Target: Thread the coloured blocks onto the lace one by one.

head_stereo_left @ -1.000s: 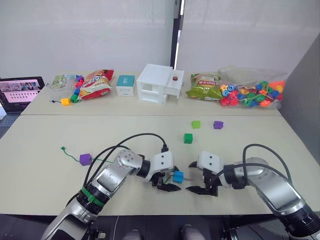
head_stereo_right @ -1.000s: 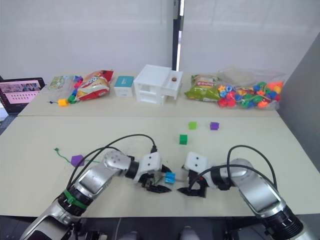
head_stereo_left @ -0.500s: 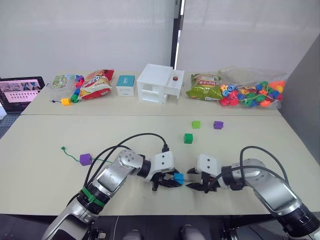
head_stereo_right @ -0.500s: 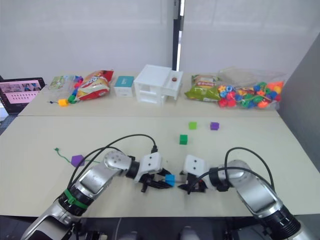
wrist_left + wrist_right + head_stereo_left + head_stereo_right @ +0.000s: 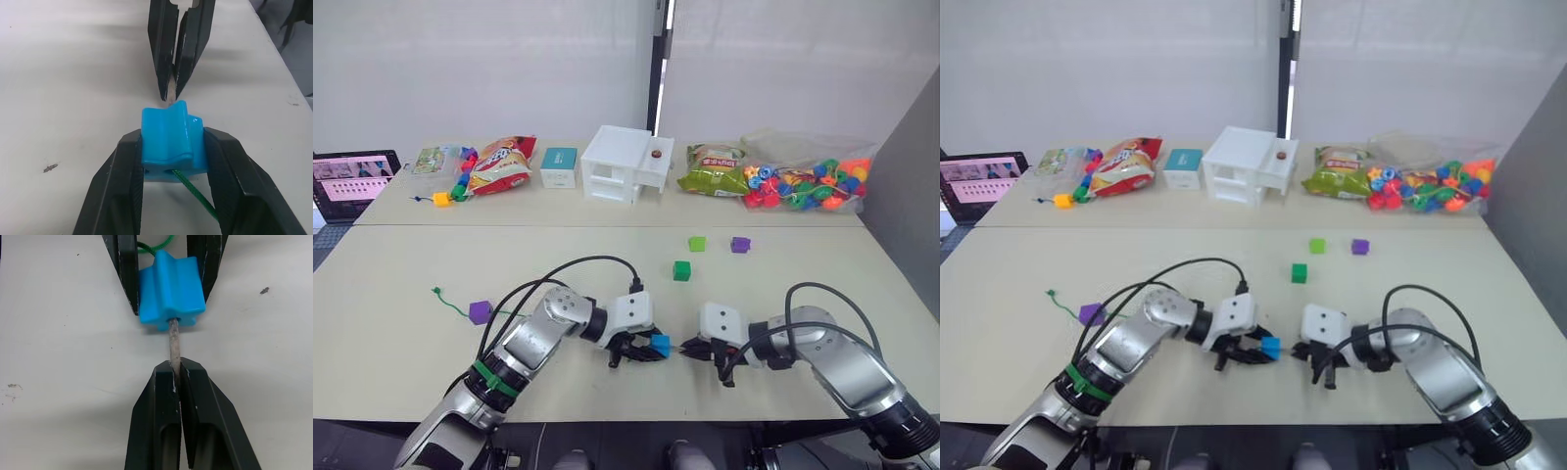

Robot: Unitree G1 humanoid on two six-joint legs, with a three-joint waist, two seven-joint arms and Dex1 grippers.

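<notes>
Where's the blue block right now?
The blue block sits clamped in the left gripper near the table's front edge, with the lace's grey tip poking through it into the shut right gripper.

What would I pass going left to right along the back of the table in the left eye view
Laptop → yellow cube → red snack bag → small teal box → white mini drawers → green snack bag → clear bag of round beads.
</notes>
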